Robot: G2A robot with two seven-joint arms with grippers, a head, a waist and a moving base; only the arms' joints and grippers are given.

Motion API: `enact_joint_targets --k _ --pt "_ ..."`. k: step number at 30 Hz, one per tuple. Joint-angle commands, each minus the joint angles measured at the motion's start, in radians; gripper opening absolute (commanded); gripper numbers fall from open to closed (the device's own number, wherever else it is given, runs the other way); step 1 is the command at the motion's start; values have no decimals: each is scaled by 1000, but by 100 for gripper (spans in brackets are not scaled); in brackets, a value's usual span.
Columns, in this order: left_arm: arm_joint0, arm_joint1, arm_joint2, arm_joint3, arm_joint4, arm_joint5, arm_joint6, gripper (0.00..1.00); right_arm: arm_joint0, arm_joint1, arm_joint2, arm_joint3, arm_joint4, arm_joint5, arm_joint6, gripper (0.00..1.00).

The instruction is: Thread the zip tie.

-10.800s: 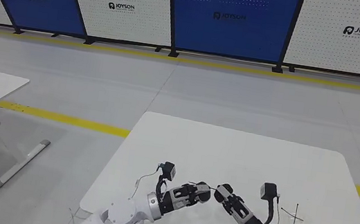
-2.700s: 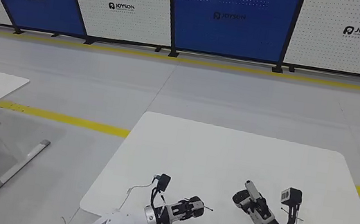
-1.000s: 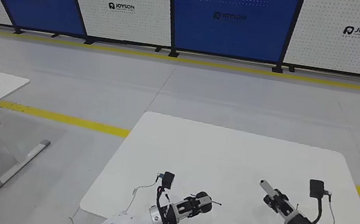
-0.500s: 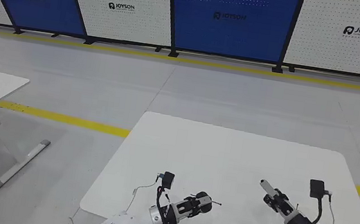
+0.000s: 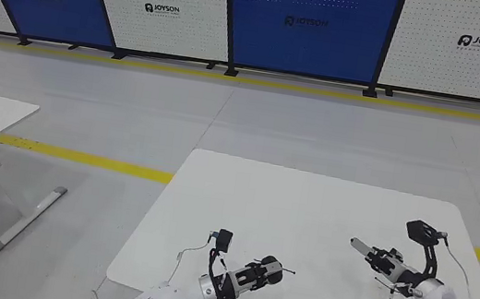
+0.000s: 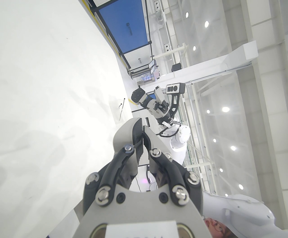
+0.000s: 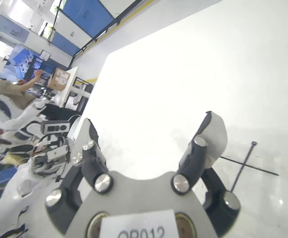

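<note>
Two black zip ties (image 7: 244,165) lay crossed on the white table (image 5: 306,206), just beside the right gripper (image 7: 149,119), whose fingers stood wide apart and empty. One of the pair showed its small square head at the end farther from the gripper. Well apart from them, near the table's edge nearest the robot, the left gripper (image 6: 142,129) had its pads pressed together on a third zip tie (image 5: 288,271), a thin black strip whose short end stuck out past the fingertips, toward the right arm's side.
</note>
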Motion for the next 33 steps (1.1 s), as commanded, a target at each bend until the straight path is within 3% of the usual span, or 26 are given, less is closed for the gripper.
enact_joint_targets --k 1,21,27,30,33 --pt "0 0 0 0 0 0 0 0 0 0 1 1 5 -3 3 100" --pt "0 0 0 0 0 0 0 0 -1 0 0 2 -4 -1 -4 100" --pt "0 0 0 0 0 0 0 0 48 6 -32 -10 -166 93 63 100" --pt "0 0 0 0 0 0 0 0 89 4 -76 -16 -285 192 111 100" --pt "0 0 0 0 0 0 0 0 123 -1 -111 0 -300 208 135 100"
